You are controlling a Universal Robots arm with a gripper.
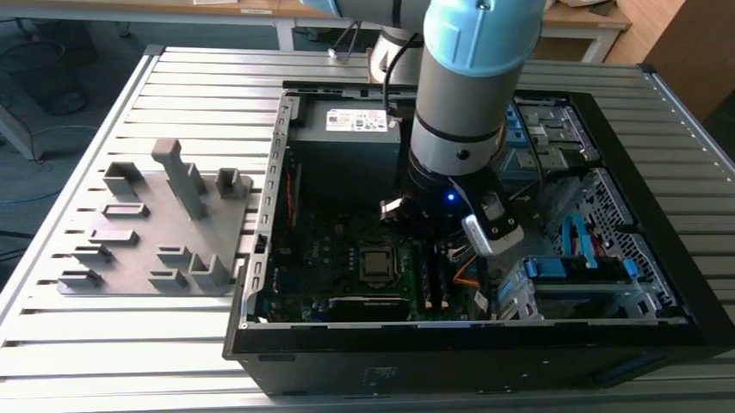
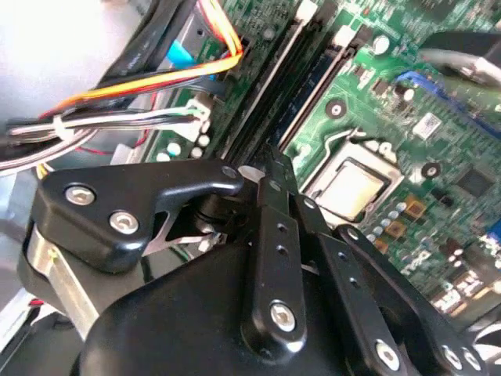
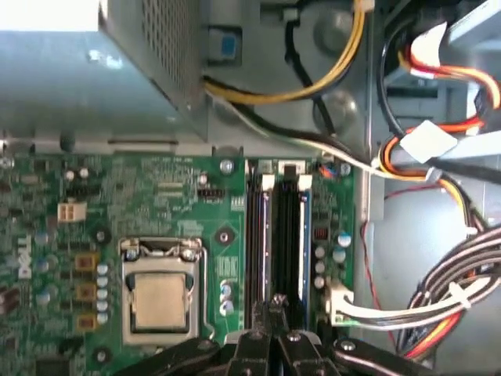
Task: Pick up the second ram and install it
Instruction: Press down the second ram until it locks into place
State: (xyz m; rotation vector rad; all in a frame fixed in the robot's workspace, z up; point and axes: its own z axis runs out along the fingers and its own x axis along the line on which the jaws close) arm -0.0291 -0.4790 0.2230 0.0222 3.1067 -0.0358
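Observation:
Two long dark ram sticks sit side by side in the motherboard's slots, one (image 3: 261, 235) nearer the processor and one (image 3: 293, 235) nearer the cables. I cannot tell which of them is the second ram. My gripper (image 3: 278, 301) is shut with its black fingers pressed together and nothing between them. Its tips hover over the middle of the two slots, about midway between the sticks. In the second wrist view the gripper (image 2: 274, 160) points down at the same slots. In the exterior view the arm (image 1: 460, 112) reaches down into the open computer case (image 1: 264, 258).
A grey holder plate (image 1: 161, 224) with upright blocks lies on the slatted table at the exterior view's left. Inside the case, the power-supply box (image 1: 344, 129) is at the back, and the processor socket (image 3: 160, 301) and cable bundles (image 3: 438, 298) flank the slots.

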